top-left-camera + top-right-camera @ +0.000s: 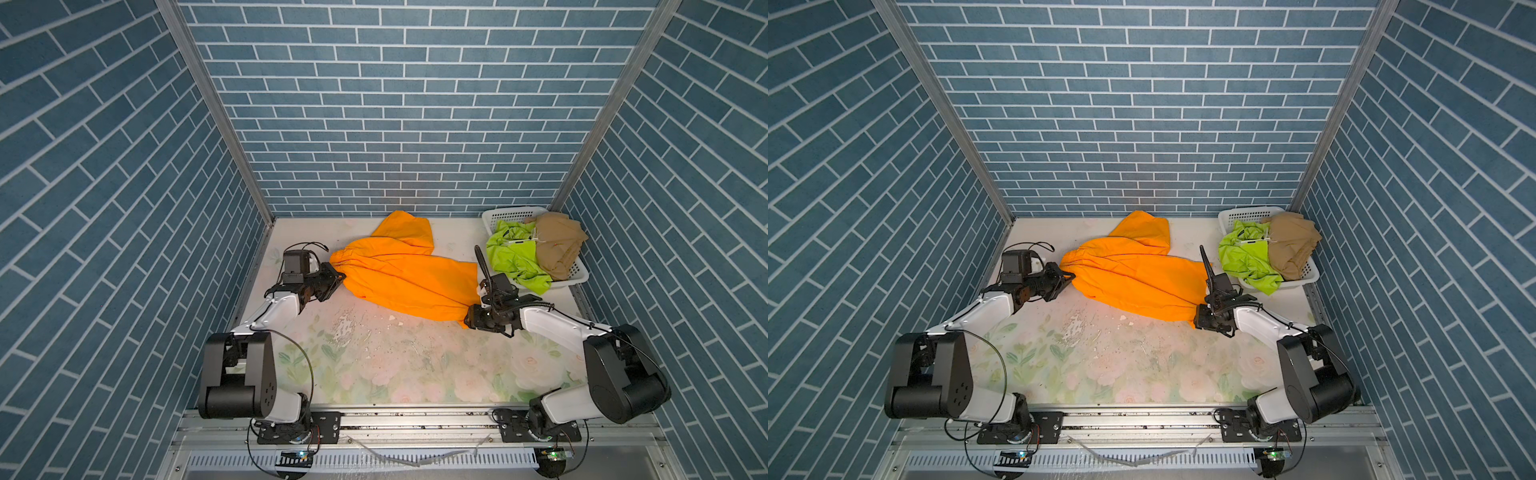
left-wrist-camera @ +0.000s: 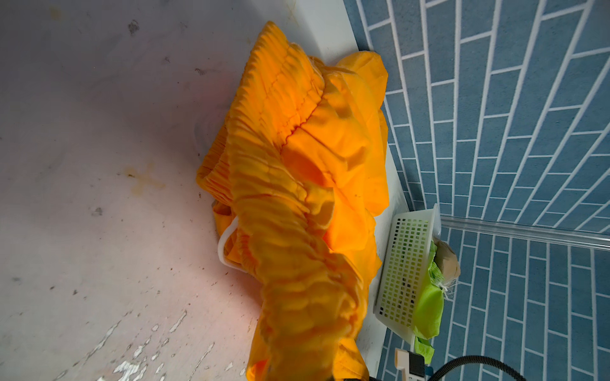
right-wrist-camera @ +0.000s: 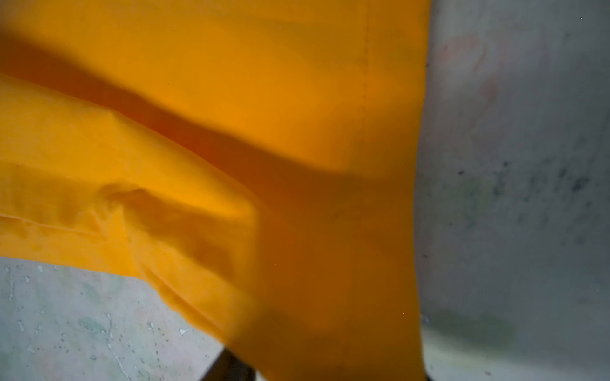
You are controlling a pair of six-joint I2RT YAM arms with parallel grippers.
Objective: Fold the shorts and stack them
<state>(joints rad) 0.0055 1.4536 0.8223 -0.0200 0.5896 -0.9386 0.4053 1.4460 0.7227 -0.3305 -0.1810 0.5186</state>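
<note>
The orange shorts (image 1: 399, 274) (image 1: 1133, 274) lie stretched across the back of the table between both arms. My left gripper (image 1: 340, 276) (image 1: 1070, 276) is shut on the gathered waistband, which in the left wrist view (image 2: 297, 165) runs straight down into the jaws. My right gripper (image 1: 468, 320) (image 1: 1198, 318) is at the hem of one leg; orange cloth (image 3: 231, 132) covers its jaws, which are half open and closing. The other leg points toward the back wall. The lime green shorts (image 1: 513, 257) and the tan-brown shorts (image 1: 557, 245) lie crumpled in the basket.
The white perforated basket (image 1: 511, 214) (image 2: 402, 264) stands at the back right corner, right behind the right arm. The floral table top (image 1: 395, 365) has a chipped, flaking patch (image 1: 345, 328) near the middle. Blue brick walls close in three sides.
</note>
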